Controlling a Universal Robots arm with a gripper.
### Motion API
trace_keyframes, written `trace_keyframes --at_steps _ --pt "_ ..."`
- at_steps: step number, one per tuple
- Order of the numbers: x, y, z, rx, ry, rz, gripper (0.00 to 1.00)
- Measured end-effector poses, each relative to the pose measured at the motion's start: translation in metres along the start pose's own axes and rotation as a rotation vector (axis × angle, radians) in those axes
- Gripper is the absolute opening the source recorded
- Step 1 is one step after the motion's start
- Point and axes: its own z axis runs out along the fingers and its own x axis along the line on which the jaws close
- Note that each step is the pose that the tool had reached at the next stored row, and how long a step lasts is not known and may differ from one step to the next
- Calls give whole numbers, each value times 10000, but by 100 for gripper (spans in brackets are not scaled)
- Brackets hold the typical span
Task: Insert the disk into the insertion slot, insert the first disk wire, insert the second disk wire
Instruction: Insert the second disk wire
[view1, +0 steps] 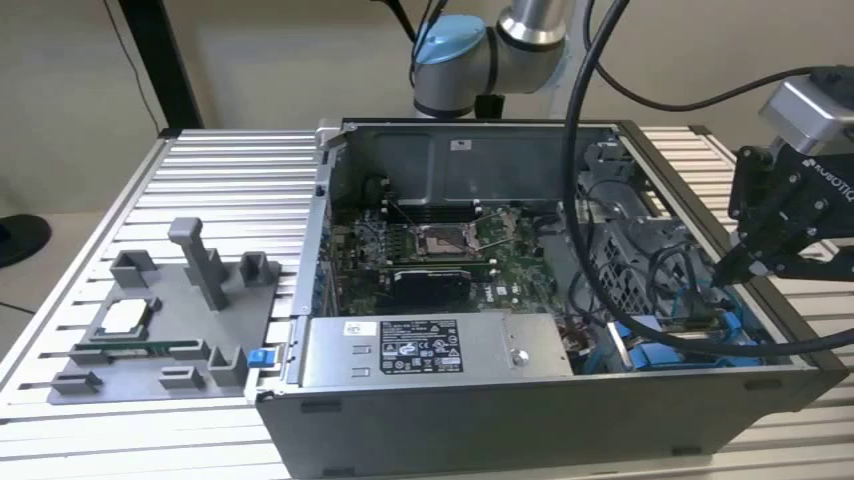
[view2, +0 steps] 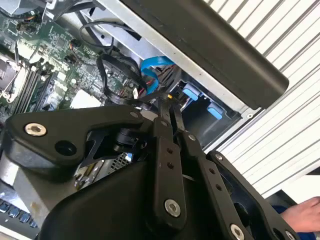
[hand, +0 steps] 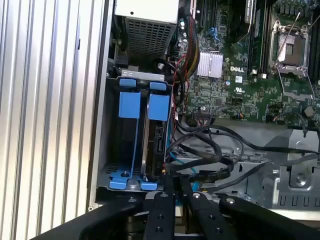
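Observation:
The disk (hand: 156, 142) stands on edge in the insertion slot (hand: 129, 107), with its blue carrier tab (hand: 159, 107) beside the slot's other blue rail. In the exterior view the slot (view1: 674, 350) lies in the case's near corner on that view's right. My gripper (view1: 738, 268) hangs just above it. In both wrist views its fingers (hand: 165, 200) are pressed together, and the gripper (view2: 168, 106) pinches a black disk wire (hand: 210, 175) at the end of the disk. A blue wire (view2: 150, 67) loops close by.
The open computer case (view1: 534, 420) holds a green motherboard (view1: 441, 250), a grey power-supply box (view1: 420, 350) and a tangle of black cables (view1: 601, 250). A grey parts fixture (view1: 160, 320) lies on the exterior view's left. A person's hand (view2: 305, 212) is near the table edge.

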Motion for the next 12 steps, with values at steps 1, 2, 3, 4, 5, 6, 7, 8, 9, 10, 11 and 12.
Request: trace_keyframes --at_steps 1,2,3,4,5,6,7,8,9,10,11,12 --pt "-2 26 -1 26 2 -3 0" --pt "-5 51 -1 51 3 -7 0" --pt "-7 77 -3 77 6 -10 0" --pt "-8 99 -3 99 7 -13 0" --pt "-10 124 -4 121 9 -16 0" --pt "-12 144 -6 139 11 -17 0" --pt "-13 161 -6 154 11 -19 0" --pt "-14 175 -5 167 12 -20 0" --pt "-14 187 -4 185 12 -23 0" --pt "-13 202 -3 204 14 -25 0" --pt "-10 218 -2 222 15 -28 0" --pt "-6 236 -2 245 17 -31 0"
